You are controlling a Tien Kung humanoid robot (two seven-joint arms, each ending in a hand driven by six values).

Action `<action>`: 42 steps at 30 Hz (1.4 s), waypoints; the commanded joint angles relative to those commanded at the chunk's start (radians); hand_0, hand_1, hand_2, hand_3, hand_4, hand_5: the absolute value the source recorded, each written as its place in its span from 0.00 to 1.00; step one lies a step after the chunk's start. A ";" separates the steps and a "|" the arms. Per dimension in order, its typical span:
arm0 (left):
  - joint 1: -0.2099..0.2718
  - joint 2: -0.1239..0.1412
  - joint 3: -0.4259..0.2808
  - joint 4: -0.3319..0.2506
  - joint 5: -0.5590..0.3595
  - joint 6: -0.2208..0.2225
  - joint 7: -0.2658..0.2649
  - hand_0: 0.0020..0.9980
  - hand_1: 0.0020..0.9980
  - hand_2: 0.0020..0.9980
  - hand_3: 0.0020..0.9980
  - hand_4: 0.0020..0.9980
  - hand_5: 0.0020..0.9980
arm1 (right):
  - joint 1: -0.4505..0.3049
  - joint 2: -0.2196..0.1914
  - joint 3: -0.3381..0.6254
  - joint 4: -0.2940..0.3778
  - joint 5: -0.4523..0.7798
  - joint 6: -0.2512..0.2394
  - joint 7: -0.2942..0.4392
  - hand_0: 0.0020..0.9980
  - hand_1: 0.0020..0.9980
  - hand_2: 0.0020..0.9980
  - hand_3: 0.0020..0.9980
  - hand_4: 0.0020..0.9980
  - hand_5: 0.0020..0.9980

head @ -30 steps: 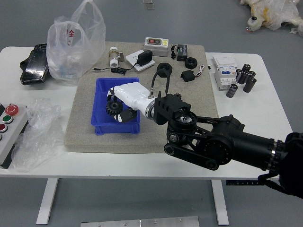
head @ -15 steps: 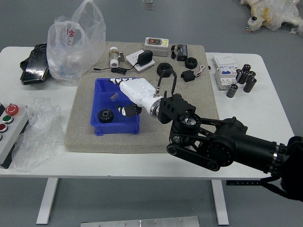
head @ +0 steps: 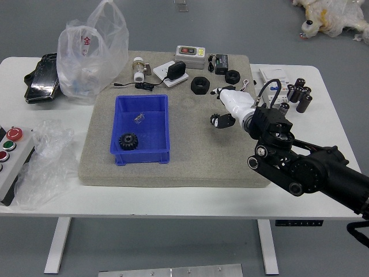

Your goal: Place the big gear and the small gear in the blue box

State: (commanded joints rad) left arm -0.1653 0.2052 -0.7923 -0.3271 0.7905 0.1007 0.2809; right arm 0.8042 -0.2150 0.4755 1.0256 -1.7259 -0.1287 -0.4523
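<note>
My right hand [head: 218, 106] is over the grey mat, to the right of the blue box [head: 140, 157]. Its fingers are apart from the thumb, with nothing visible between them. One black toothed gear [head: 128, 141] lies inside the box at its near left. A thick black ring-shaped part [head: 200, 85] rests on the mat beyond and left of the hand; whether it is a gear is unclear. Another black ring [head: 232, 77] lies farther back, beyond the hand. My left hand is out of view.
Behind the box are a cabled black adapter [head: 176, 70], a metal-and-white fitting [head: 139, 69] and a grey device [head: 191, 56]. A plastic bag [head: 92, 55] stands at back left, a button panel [head: 12, 156] at left, black cylinders [head: 304, 103] at right.
The black gear is now on the box floor, let go by my right hand. That hand has moved right, out of the box and over the mat.
</note>
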 joint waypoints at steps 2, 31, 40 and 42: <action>-0.001 0.000 0.000 0.000 0.001 0.000 0.000 0.66 0.58 0.57 0.71 0.68 0.36 | 0.003 0.007 -0.014 -0.019 0.010 0.000 0.004 0.49 0.70 0.81 0.86 0.75 0.20; -0.007 -0.001 -0.010 -0.002 0.020 -0.005 0.008 0.66 0.58 0.57 0.71 0.68 0.36 | 0.129 0.097 -0.248 -0.287 0.248 -0.064 0.100 0.36 0.53 0.45 0.54 0.50 0.03; -0.007 -0.001 -0.008 -0.002 0.017 -0.004 0.005 0.66 0.58 0.57 0.71 0.68 0.36 | 0.124 0.083 -0.217 -0.264 0.218 -0.078 0.103 0.36 0.53 0.44 0.51 0.50 0.02; -0.006 -0.001 -0.007 -0.002 0.015 -0.004 0.005 0.66 0.58 0.57 0.71 0.68 0.36 | 0.123 0.075 -0.192 -0.246 0.194 -0.080 0.100 0.36 0.53 0.44 0.51 0.50 0.02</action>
State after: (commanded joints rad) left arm -0.1715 0.2045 -0.7989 -0.3287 0.8059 0.0967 0.2856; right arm 0.9269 -0.1405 0.2839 0.7799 -1.5316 -0.2090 -0.3526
